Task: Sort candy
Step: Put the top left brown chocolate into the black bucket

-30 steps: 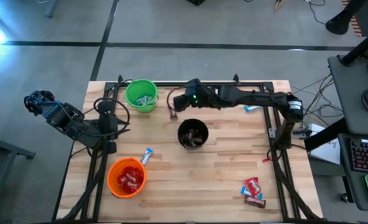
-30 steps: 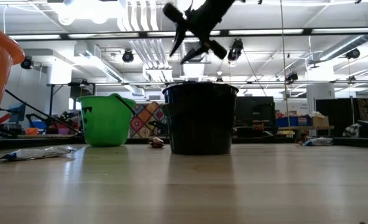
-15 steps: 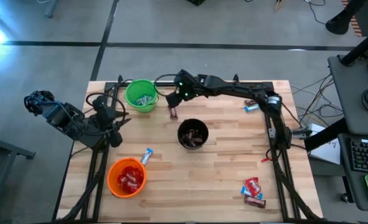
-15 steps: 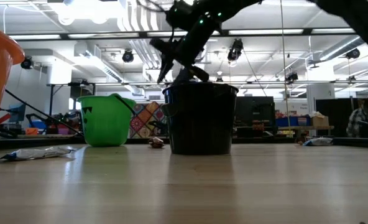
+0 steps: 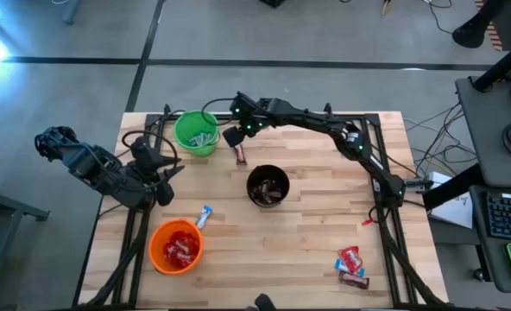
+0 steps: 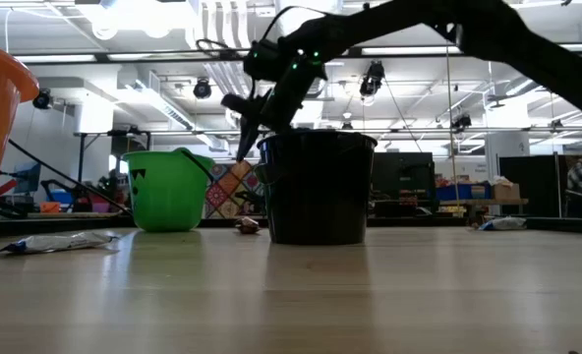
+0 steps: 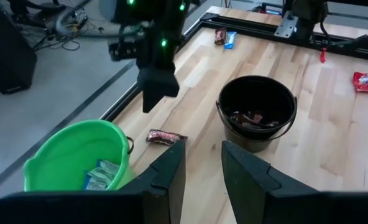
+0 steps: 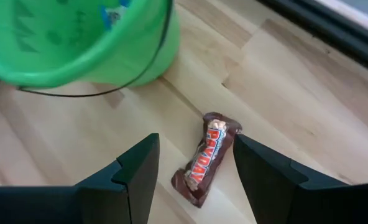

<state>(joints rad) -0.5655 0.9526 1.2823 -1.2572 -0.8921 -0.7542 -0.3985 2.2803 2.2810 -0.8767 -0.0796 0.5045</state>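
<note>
A dark brown candy bar (image 8: pixel 204 160) lies flat on the wood between the green cup (image 5: pixel 195 132) and the black cup (image 5: pixel 267 187). My right gripper (image 8: pixel 196 149) hovers open above it, one finger on either side of the bar, touching nothing; in the high view the gripper (image 5: pixel 235 136) is beside the green cup. My left gripper (image 7: pixel 202 162) waits open and empty above the table's left side (image 5: pixel 159 169). Another candy (image 5: pixel 205 216) lies near the orange cup (image 5: pixel 177 245). More candy lies at the far right (image 5: pixel 350 147) and the near right (image 5: pixel 350 263).
The green cup holds pale wrappers, the black cup holds brown bars (image 7: pixel 253 118), and the orange cup holds red ones. A black frame rail (image 5: pixel 359 117) runs along the far and side edges. Bare wood lies between the cups and the near-right candy.
My right gripper has swung from over the black cup toward the table's far-left, sinking toward the brown candy bar beside the green cup. My left gripper has rolled about its own line while staying in place. No candy has moved.
</note>
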